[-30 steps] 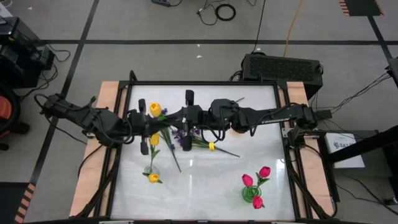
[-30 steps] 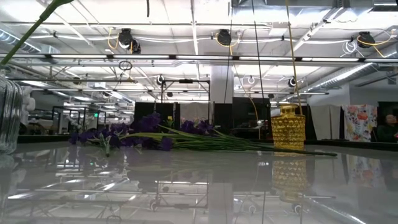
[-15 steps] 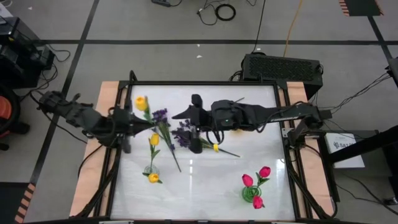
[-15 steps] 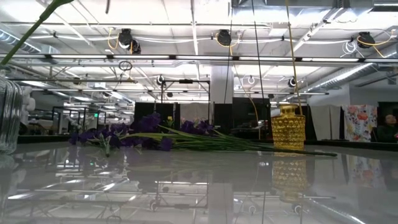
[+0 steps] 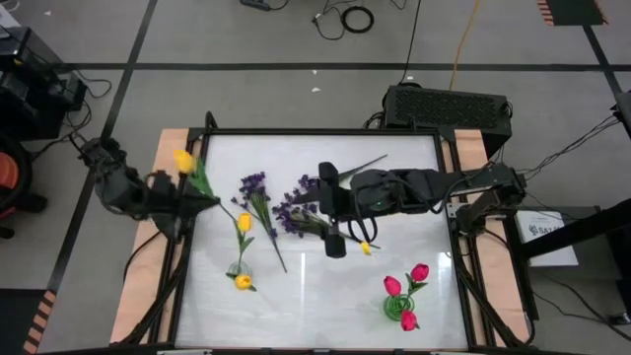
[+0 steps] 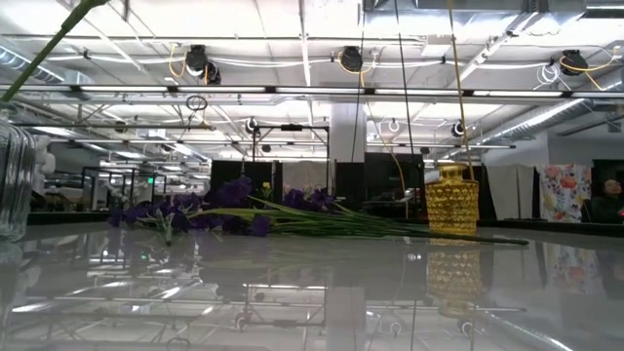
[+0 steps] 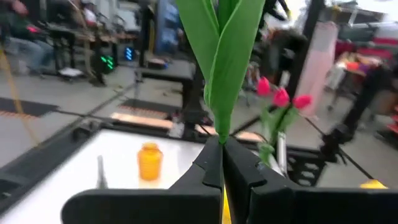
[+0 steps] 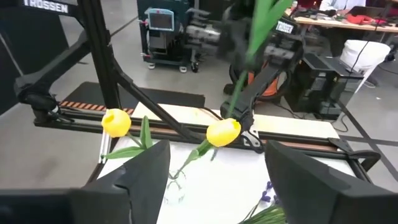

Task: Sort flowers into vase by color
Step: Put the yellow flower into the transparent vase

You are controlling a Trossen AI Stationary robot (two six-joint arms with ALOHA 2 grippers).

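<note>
The left hand [image 5: 202,200], closed on a yellow tulip [image 5: 184,161], has carried it to the table's [image 5: 325,296] left edge, probably heading for the clear vase [image 5: 240,268]. The right hand [image 5: 331,209] has let go and now hangs open over the purple sprigs [image 5: 296,209].

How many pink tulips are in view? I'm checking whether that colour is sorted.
3 pink tulips, all standing together in the vase at the lower right of the high view: one, one, one. No others show, though one could be hidden.
</note>
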